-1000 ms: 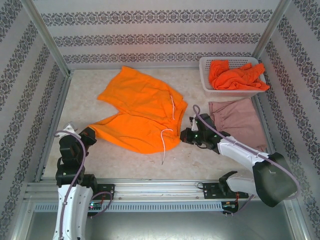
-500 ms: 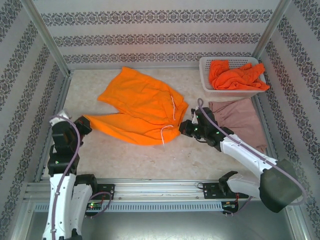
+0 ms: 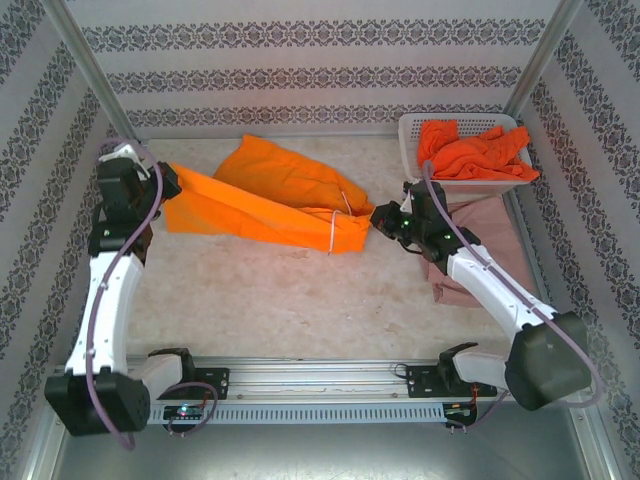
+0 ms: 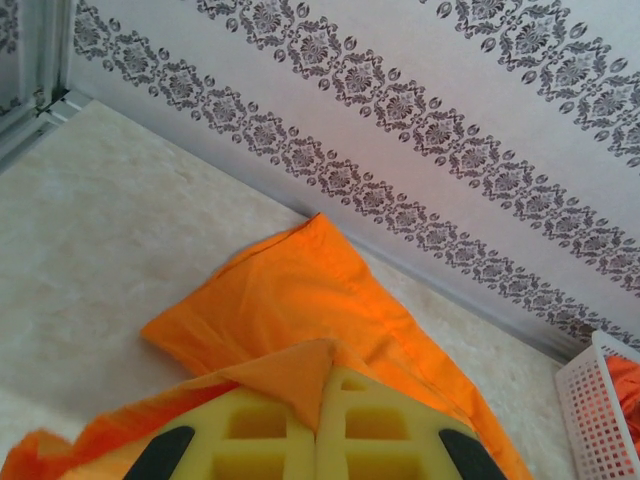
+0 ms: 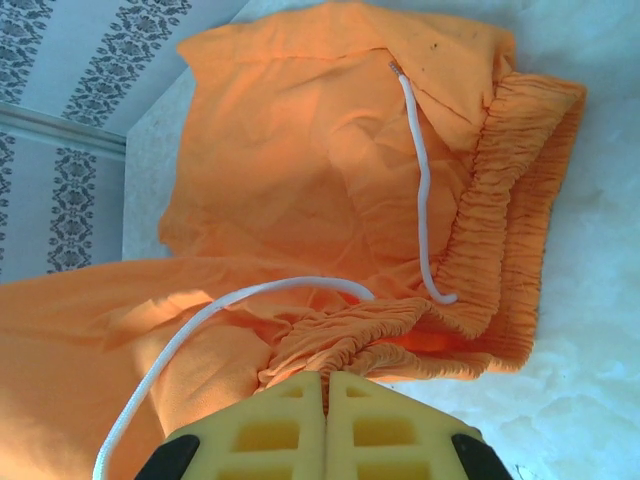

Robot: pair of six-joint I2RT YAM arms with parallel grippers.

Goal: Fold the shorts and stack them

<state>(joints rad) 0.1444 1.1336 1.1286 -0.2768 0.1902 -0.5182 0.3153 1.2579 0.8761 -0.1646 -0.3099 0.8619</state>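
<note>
Marbled table (image 3: 280, 295): left gripper (image 3: 170, 190) and right gripper (image 3: 378, 219) each clamp the orange shorts (image 3: 265, 205); basket (image 3: 411, 142), pink shorts (image 3: 500, 236) lie nearby.

L end effector (image 3: 166, 186), R end effector (image 3: 380, 218) clamped (arms extended fwd)

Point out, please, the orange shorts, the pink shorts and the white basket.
orange shorts (image 3: 250, 210): top external view, middle of the cloth.
pink shorts (image 3: 505, 235): top external view, uncovered cloth near the basket.
white basket (image 3: 412, 150): top external view, left wall.
</note>
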